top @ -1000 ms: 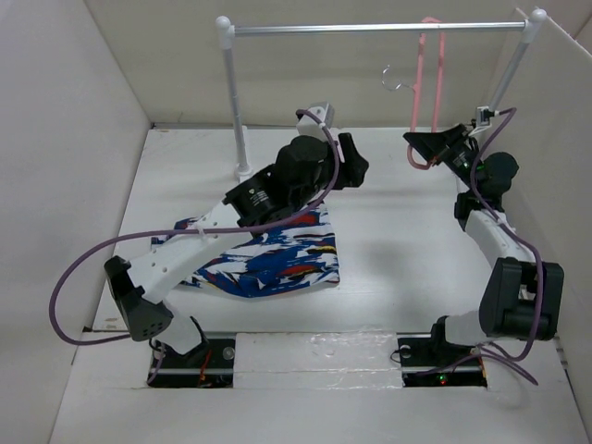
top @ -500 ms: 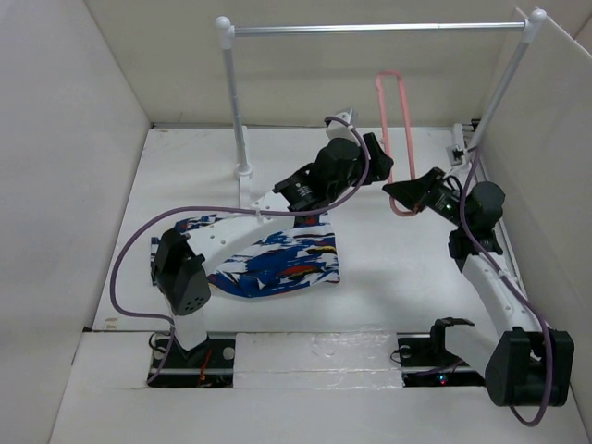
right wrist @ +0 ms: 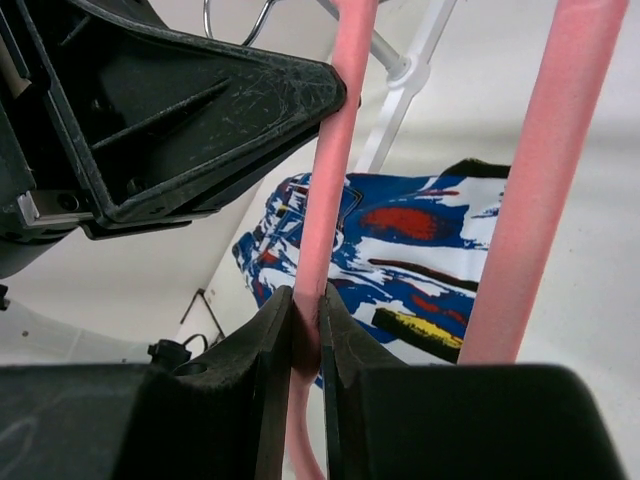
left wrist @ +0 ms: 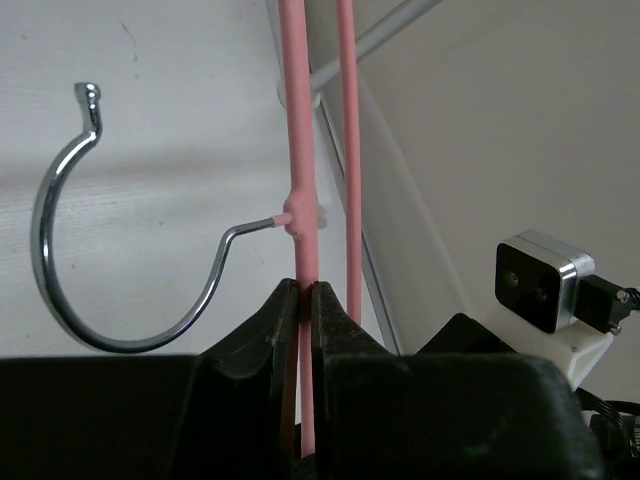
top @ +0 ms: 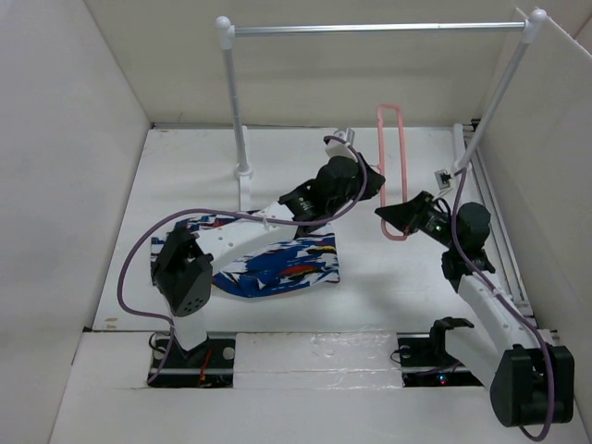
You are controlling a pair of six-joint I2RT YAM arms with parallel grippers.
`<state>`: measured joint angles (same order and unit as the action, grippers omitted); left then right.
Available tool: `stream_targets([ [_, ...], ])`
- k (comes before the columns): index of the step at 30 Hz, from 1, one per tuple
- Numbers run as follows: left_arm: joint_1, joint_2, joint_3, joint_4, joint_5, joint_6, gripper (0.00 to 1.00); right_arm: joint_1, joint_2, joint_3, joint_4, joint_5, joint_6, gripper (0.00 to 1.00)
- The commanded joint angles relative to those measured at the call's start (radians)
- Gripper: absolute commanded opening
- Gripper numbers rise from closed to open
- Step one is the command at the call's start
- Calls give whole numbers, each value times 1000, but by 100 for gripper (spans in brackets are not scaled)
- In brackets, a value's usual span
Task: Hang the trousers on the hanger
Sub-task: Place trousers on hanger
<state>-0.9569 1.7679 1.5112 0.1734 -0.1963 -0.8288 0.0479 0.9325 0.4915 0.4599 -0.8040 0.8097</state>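
My left gripper (left wrist: 305, 290) is pinched shut on one thin bar of the slim pink plastic clothes hanger (left wrist: 302, 150). In the left wrist view its fingers meet on the bar just under the joint where the curved silver wire hook (left wrist: 60, 250) branches off. The right gripper (right wrist: 307, 300) is clamped on a pink bar too, jaws narrowed down to the bar's thickness. In its own view the left gripper's black finger (right wrist: 200, 110) sits just beyond it on the same bar.

From above, the left gripper (top: 370, 180) holds the hanger (top: 404, 157) from the left side about midway up, and the right gripper (top: 387, 215) holds it near the lower end. The hanger shows edge-on as a narrow loop. Its long axis runs away from the arm bases toward the back wall, and the top leans slightly left. The hook sticks out sideways from the bar — its open side faces up in the left wrist view. From above I can't make it out, and I can't tell whether the lower end touches the white table (top: 370, 277).

The blue-and-white printed fabric trousers (top: 287, 259) — red, black and yellow streaks showing — lie bunched flat on the table under the left forearm, to the left of the hanger and apart from it. The silver rail (top: 370, 29) on its white posts spans the back.
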Motion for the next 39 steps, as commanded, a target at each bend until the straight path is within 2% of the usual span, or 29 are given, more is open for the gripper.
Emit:
stream_targets([
  [1,4,-61,-55,106,-9,-44,0,40,-50,-51,-15,-58,-1,0],
  [3,-6,-91,-133,149,-11,-62,0,49,-101,-74,-77,-63,-9,3],
  [6,-36,-111,-201,190,5,-79,0,58,-171,-134,-116,-72,-17,0],
  [8,-49,-104,-221,212,24,-90,6,58,-198,-184,-112,-69,5,0],
  [9,-58,-98,-241,218,26,-99,11,58,-213,-201,-93,-72,11,0],
  [13,-59,-78,-278,261,32,-148,10,58,-205,-281,26,-125,87,0],
  [17,-68,-70,-284,290,41,-164,11,47,-228,-333,77,-133,158,0],
  [18,-78,-70,-272,282,34,-162,6,47,-233,-359,110,-135,173,0],
  [20,-88,-76,-266,256,-4,-161,1,47,-230,-366,114,-132,189,0],
  [24,-100,-76,-292,285,11,-184,8,67,-218,-373,147,-139,213,0],
  [34,-111,-71,-316,316,8,-214,14,78,-204,-378,141,-161,230,0],
  [36,-111,-74,-321,319,6,-211,19,78,-199,-376,151,-161,232,0],
  [39,-111,-71,-321,325,18,-204,17,78,-196,-384,167,-175,236,0],
])
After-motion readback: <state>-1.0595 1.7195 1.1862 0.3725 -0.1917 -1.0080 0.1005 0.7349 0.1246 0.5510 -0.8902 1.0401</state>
